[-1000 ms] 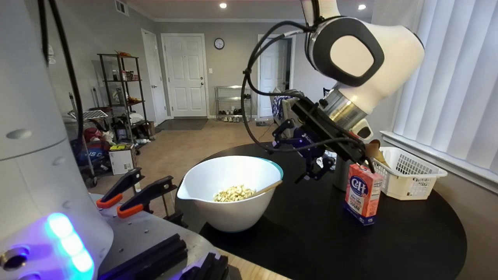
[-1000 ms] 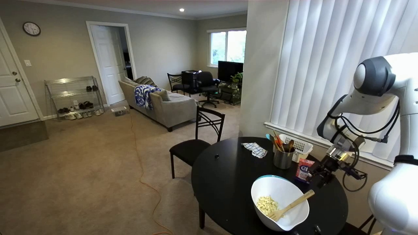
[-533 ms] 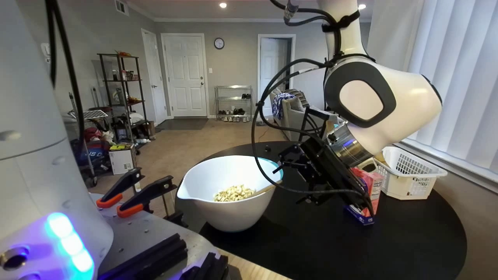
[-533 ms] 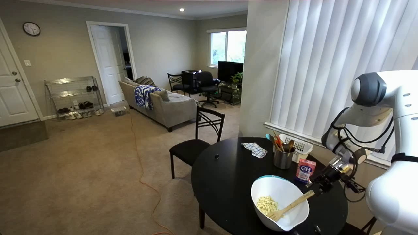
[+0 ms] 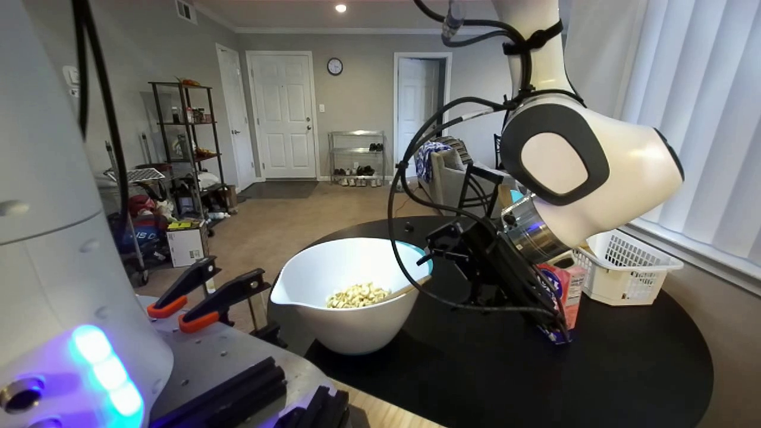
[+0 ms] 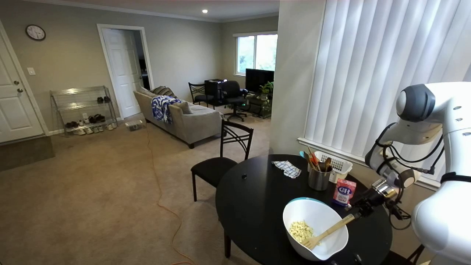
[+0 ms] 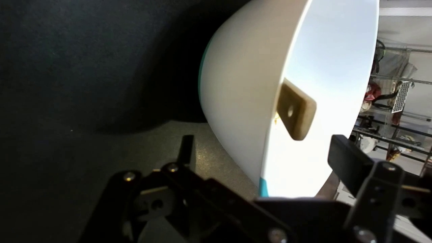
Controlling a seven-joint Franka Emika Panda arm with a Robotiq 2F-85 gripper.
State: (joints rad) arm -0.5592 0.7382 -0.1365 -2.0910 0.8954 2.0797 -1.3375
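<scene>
Gripper (image 7: 265, 150), jaws apart, holding nothing — lower than a second ago, so, we judge, nearer to the wooden fork (image 6: 330, 231) that leans in the white bowl (image 6: 312, 213), handle (image 7: 302, 114) jutting outward.

Fork (image 6: 330, 230), wooden, handle pierced at its end; slanted, tines down among pale pieces (image 6: 300, 230). Bowl (image 5: 357, 330), white, spouted, teal-trimmed, holding both; upright on the bench (image 5: 505, 380).

A blue-and-white blanket (image 6: 164, 108) drapes over the sofa (image 6: 184, 127); dark shoes (image 6: 100, 99) sit on a rack (image 6: 81, 106).
</scene>
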